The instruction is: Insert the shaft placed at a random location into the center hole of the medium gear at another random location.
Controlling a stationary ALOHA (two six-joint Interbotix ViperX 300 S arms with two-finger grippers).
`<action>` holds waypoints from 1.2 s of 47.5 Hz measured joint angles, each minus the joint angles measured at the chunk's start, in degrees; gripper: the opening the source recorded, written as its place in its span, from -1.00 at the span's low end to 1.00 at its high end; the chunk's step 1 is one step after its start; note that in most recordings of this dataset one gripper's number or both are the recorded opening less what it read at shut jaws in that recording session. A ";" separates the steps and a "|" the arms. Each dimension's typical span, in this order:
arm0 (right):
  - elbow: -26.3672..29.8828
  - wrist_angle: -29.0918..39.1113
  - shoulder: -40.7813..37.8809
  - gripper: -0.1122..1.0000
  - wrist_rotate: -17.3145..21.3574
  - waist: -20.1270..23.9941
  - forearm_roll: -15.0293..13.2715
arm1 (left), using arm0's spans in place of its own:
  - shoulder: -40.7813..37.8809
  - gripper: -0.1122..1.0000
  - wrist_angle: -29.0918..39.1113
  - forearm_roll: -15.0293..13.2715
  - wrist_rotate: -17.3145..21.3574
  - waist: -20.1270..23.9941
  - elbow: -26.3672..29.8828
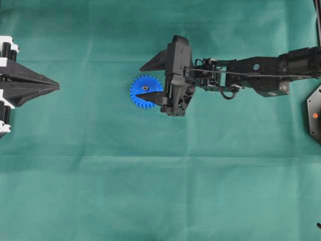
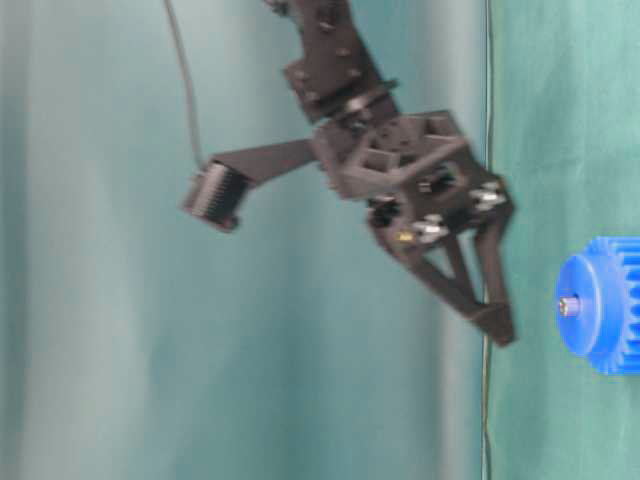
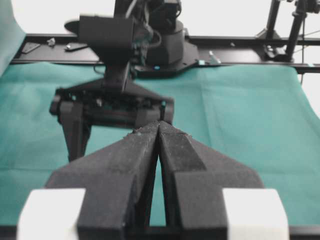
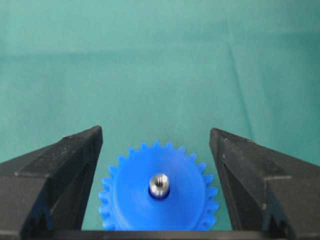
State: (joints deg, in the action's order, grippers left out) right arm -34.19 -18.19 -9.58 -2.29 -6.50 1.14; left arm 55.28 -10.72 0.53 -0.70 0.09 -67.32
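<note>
The blue medium gear [image 1: 145, 93] lies flat on the green cloth. The silvery shaft [image 1: 145, 88] stands upright in its center hole and its top pokes out above the gear face. In the right wrist view the shaft [image 4: 159, 184] sits in the middle of the gear [image 4: 130, 200], and the hole shows only as a dark ring at the shaft's base. My right gripper [image 4: 156, 132] is open and empty, its fingers apart on either side of the gear, touching neither gear nor shaft. My left gripper [image 3: 159, 126] is shut and empty, far to the left [image 1: 56, 86].
The right arm [image 1: 251, 73] stretches in from the right edge. A black base part [image 1: 315, 114] sits at the far right. A black rail [image 3: 240, 42] runs along the far table edge.
</note>
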 measured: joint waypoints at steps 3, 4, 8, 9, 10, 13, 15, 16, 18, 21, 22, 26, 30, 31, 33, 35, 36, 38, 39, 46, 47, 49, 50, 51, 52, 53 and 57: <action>0.00 0.70 1.41 0.75 0.00 0.00 0.09 | 0.00 -0.80 0.00 0.00 0.00 0.00 0.00; -0.09 0.97 1.76 0.75 0.00 0.00 0.00 | 0.00 -0.80 0.00 0.00 0.00 0.00 0.00; -0.09 2.02 3.25 0.75 0.00 0.00 0.00 | 0.00 -0.80 0.00 0.00 0.00 0.00 0.09; -0.09 2.20 3.60 0.75 0.00 0.00 0.00 | 0.00 -0.80 0.00 0.00 0.00 0.00 0.00; -0.09 2.37 3.87 0.75 0.09 0.00 0.00 | 0.00 -0.80 0.00 0.00 0.00 0.00 0.09; -0.26 2.55 4.48 0.75 0.00 0.00 0.00 | 0.00 -0.80 0.00 0.00 0.00 0.00 0.00; -0.26 2.55 4.66 0.75 0.00 0.00 0.00 | 0.09 -0.80 0.00 0.00 0.00 0.00 0.00; -0.35 2.55 4.75 0.75 0.00 0.00 0.00 | 0.09 -0.80 0.00 0.00 0.00 0.00 0.00; -0.35 2.55 4.75 0.75 0.00 0.00 0.00 | 0.00 -0.80 0.00 0.00 0.00 0.00 0.00; -0.53 2.55 4.83 0.75 0.00 0.00 0.00 | 0.00 -0.80 0.00 0.00 0.00 0.00 0.00; -0.62 2.55 4.83 0.75 0.00 0.00 0.00 | 0.09 -0.80 0.00 0.00 0.00 0.00 0.00; -1.14 2.55 5.10 0.75 0.00 0.00 0.00 | 0.00 -0.80 0.00 0.00 0.00 0.00 0.09; -2.20 2.55 5.98 0.75 0.00 0.00 0.00 | 0.09 -0.80 0.00 0.00 0.00 0.00 0.09; -2.55 2.55 6.15 0.75 0.00 0.09 0.00 | 0.00 -0.80 0.00 0.00 0.00 0.00 0.00; -3.34 2.55 7.12 0.75 0.09 0.09 0.00 | 0.09 -0.80 0.00 0.00 0.00 0.00 0.00; -4.13 2.55 8.00 0.75 0.09 0.00 0.00 | 0.00 -0.80 0.00 0.00 0.00 0.09 0.00; -4.75 2.55 8.53 0.75 0.09 0.09 0.00 | 0.09 -0.80 0.00 0.00 0.00 0.00 0.09; -5.71 2.55 9.67 0.75 0.00 0.09 0.09 | 0.09 -0.80 0.00 0.00 0.00 0.00 0.00; -6.24 2.55 10.28 0.75 0.00 0.09 0.00 | 0.00 -0.80 0.00 0.00 0.00 0.00 0.09; -10.46 2.55 15.03 0.75 0.09 0.09 0.09 | 0.09 -0.80 0.00 0.00 0.00 0.00 0.00; -10.99 2.55 15.64 0.75 0.09 0.09 0.09 | 0.09 -0.80 -0.09 0.00 0.00 0.00 0.00; -12.22 2.55 17.23 0.75 0.00 0.09 0.09 | 0.09 -0.80 0.00 0.00 0.00 0.00 0.09; -12.83 2.55 18.02 0.75 0.00 0.09 0.09 | 0.09 -0.80 -0.09 0.00 0.00 0.09 0.09; -13.45 2.55 18.72 0.75 0.09 0.09 0.09 | 0.09 -0.80 0.00 0.00 0.00 0.00 0.09; -13.97 2.55 19.42 0.75 0.00 0.09 0.09 | 0.00 -0.80 0.00 0.00 0.00 0.00 0.09; -14.41 2.55 20.04 0.74 0.00 0.09 0.09 | 0.00 -0.80 0.00 0.00 0.00 0.00 0.09; -16.79 2.55 23.12 0.74 0.00 0.09 0.18 | 0.09 -0.80 0.00 0.00 0.00 0.00 0.00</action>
State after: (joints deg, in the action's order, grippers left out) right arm -50.98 -15.64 13.54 -2.29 -6.42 1.32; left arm 55.37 -10.72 0.53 -0.70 0.09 -67.32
